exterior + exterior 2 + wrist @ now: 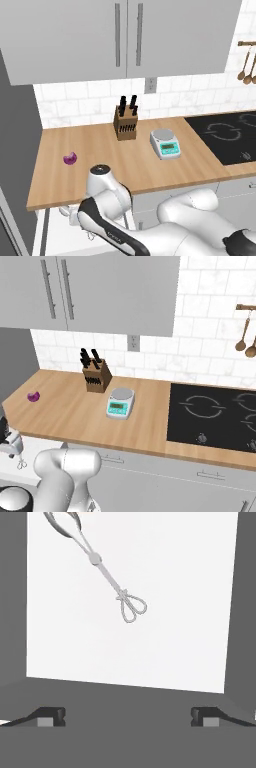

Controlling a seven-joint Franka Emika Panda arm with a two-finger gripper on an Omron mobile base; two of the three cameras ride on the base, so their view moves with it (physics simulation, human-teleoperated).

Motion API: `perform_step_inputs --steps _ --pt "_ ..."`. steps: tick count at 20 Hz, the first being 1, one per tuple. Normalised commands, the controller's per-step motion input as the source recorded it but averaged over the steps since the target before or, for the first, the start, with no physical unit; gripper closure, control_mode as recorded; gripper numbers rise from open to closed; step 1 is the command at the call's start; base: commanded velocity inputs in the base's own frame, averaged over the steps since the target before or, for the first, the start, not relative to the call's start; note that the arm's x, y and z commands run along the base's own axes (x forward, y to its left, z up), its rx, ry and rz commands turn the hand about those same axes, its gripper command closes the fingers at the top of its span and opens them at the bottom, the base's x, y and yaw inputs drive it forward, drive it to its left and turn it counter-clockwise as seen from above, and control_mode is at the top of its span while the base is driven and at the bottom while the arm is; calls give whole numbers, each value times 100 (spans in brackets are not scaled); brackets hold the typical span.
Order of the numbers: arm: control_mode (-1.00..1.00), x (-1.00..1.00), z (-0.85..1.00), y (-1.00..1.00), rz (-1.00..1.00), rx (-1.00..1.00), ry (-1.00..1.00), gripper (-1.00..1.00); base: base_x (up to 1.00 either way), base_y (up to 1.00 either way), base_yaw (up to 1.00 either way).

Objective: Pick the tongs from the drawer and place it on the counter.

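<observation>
Kitchen of white tile and grey cabinets, with a wooden counter running beneath; on it stand a knife block, a small kitchen scale and a purple scrap, and a black cooktop sits toward 3 o'clock. Wooden spoons hang on the wall beyond it.

Below the counter's front edge the drawer stands open, its white floor plain in the hand view. The tongs lie flat on that floor toward 11 o'clock of the hand view, running diagonally: the rounded head is up at the top edge, the looped handles point down toward 5 o'clock, close to the middle. Nothing touches them.

The end effector hangs above the drawer with its two dark fingertips spread wide and nothing between them. In the left base view the arm bends down past the counter edge, the wrist low at about 7 o'clock.

By my judgement the step in hand is the approach to the pick: drawer open, tongs still unheld. The next move calls for shifting the hand toward 11 o'clock so the slim shaft lies between the fingers, turning the wrist so the jaws close across that diagonal shaft, then descending. The shaft is thin and flat on the floor, so the descent must go nearly to the drawer bottom.
</observation>
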Motion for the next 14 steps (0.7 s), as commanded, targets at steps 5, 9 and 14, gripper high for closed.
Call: perform_step_inputs --steps 5,9,14 --pt "-100 -2 -70 26 0 0 0 -100 0 0 0" --pt "-100 -3 -50 26 0 0 0 -100 0 0 0" --pt "-100 -21 -26 22 0 0 1 -100 0 0 0"
